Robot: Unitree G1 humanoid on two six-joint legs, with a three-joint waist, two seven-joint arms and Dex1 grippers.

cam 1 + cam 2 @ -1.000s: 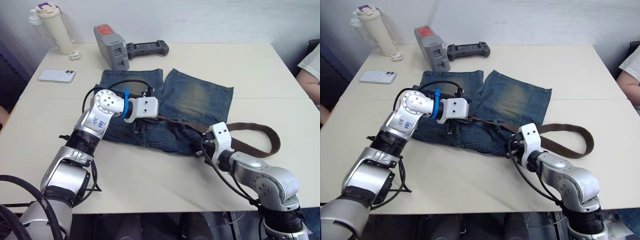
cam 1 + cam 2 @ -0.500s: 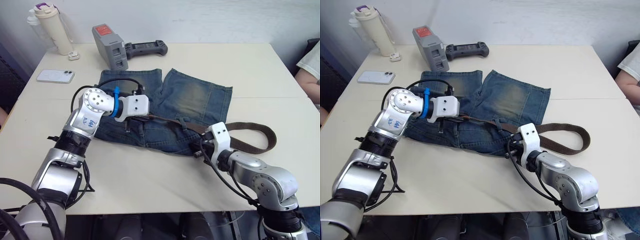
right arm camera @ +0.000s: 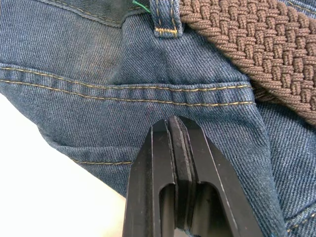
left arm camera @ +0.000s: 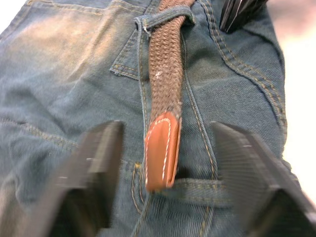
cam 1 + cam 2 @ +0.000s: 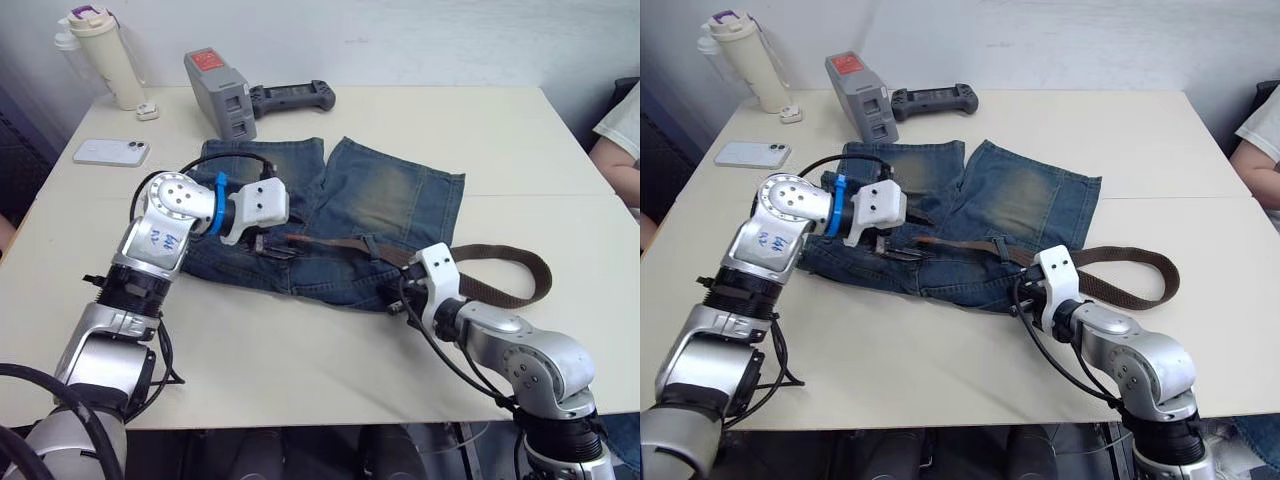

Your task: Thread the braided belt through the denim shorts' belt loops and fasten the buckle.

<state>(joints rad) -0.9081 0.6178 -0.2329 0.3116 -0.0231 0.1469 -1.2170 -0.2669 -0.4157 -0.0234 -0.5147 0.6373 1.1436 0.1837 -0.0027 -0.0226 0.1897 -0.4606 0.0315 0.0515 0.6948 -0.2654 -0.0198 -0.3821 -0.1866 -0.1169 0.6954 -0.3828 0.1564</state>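
Left eye view: the braided belt [image 5: 470, 285] runs along the waistband of the denim shorts [image 5: 390, 205], its tip nearer the left gripper [image 5: 268, 243]; the buckle cannot be made out. Left wrist view: spread fingers [image 4: 94, 168] straddle the tan tip, which points at them and stops short of the next belt loop [image 4: 197, 190]. Right wrist view: the right gripper [image 3: 173, 133], fingers pressed together, rests on denim beside the weave.

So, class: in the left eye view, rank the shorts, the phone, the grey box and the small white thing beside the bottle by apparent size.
1. Shorts
2. Grey box
3. Phone, nearer the camera than the box, so unsure
4. Small white thing
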